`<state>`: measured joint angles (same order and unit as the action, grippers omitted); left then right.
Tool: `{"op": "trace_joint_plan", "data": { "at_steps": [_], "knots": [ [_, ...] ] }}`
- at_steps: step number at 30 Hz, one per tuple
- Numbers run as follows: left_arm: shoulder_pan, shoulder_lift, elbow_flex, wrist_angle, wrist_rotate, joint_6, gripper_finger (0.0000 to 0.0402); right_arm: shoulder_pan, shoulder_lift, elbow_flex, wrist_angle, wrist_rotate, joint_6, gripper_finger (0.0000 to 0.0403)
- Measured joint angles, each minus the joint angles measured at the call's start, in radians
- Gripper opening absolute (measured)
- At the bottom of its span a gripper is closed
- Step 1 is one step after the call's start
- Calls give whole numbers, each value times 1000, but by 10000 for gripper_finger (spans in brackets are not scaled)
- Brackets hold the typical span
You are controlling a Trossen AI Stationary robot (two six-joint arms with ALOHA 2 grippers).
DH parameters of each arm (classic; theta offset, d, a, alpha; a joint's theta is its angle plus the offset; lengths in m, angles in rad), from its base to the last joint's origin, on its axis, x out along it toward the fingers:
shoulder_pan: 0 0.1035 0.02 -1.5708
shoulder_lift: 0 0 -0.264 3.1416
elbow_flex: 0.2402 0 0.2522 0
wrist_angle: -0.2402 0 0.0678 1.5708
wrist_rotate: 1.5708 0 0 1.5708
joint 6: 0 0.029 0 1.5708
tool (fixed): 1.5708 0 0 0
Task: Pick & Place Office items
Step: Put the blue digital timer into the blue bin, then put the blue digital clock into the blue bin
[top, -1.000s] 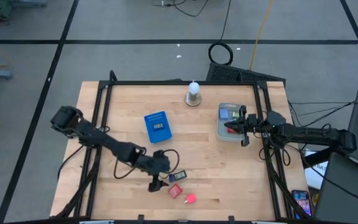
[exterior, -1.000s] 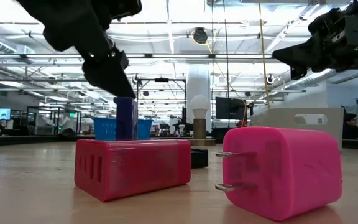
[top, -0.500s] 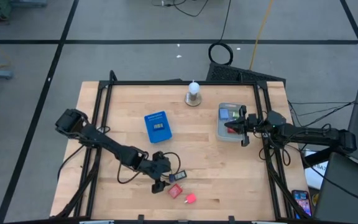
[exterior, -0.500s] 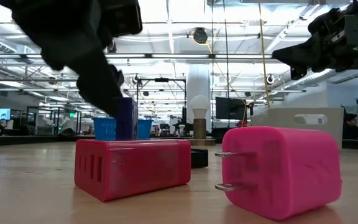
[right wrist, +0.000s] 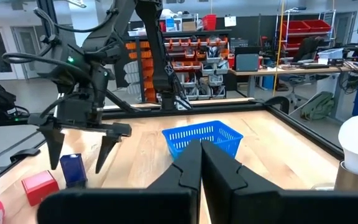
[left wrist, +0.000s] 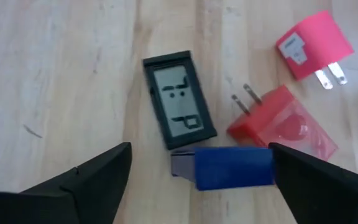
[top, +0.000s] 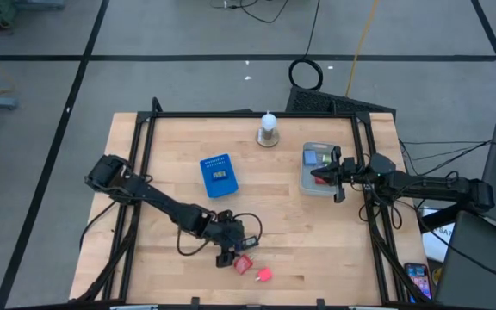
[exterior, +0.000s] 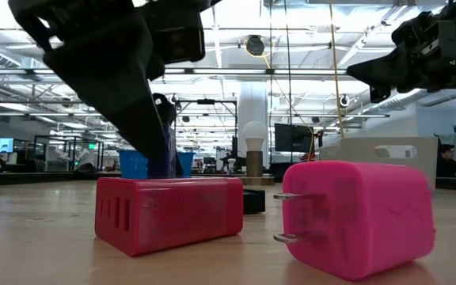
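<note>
From above, the left gripper (top: 231,251) hangs low over the desk (top: 179,164) near its front edge, fingers spread wide and holding nothing, right at a cluster of small office items: a red plug block (top: 243,264) and a pink plug block (top: 264,275) lie just beside it. The right gripper (top: 329,178) waits over a grey tray (top: 306,182) at the desk's right edge, its fingers pressed together with nothing between them. A blue basket (top: 219,175) sits near the desk's middle and a white bulb (top: 268,129) near the back edge.

At table height, the red plug block (exterior: 169,212) and the pink plug block (exterior: 358,217), prongs pointing at the red one, lie apart in the foreground; a dark blue block (exterior: 163,153) stands behind the red one under the left gripper (exterior: 145,131).

In the left wrist view, the blue block (left wrist: 232,167) lies between the two spread fingers (left wrist: 76,183), touching neither. A small black display (left wrist: 178,117) lies just beside it, the red plug block (left wrist: 283,124) and pink plug block (left wrist: 314,46) farther on.

The right wrist view shows its own closed fingers (right wrist: 197,168), the blue basket (right wrist: 202,137) and the left gripper (right wrist: 79,149) astride the blue block (right wrist: 73,169).
</note>
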<state>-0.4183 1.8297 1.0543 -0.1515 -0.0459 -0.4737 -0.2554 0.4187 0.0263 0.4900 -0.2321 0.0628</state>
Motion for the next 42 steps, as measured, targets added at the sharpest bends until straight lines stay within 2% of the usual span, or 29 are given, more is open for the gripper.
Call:
{"op": "trace_joint_plan", "data": {
  "at_steps": [8,15,22,30,35,42],
  "knots": [
    [6,1,0,-4,2,3,289,0,2,0,0,0,-11,0],
    [9,-11,0,2,16,45,150,0,2,0,-1,0,-14,0],
    [34,-136,0,-44,-11,106,150,0,2,0,-1,-1,-14,0],
    [17,-455,-26,-82,-165,295,150,0,2,0,-2,-4,-14,0],
    [17,-659,-102,-82,-275,343,150,0,2,0,-9,-5,1,0],
    [17,-951,-274,-56,-415,396,150,0,2,0,-9,-5,8,0]
  ]
}}
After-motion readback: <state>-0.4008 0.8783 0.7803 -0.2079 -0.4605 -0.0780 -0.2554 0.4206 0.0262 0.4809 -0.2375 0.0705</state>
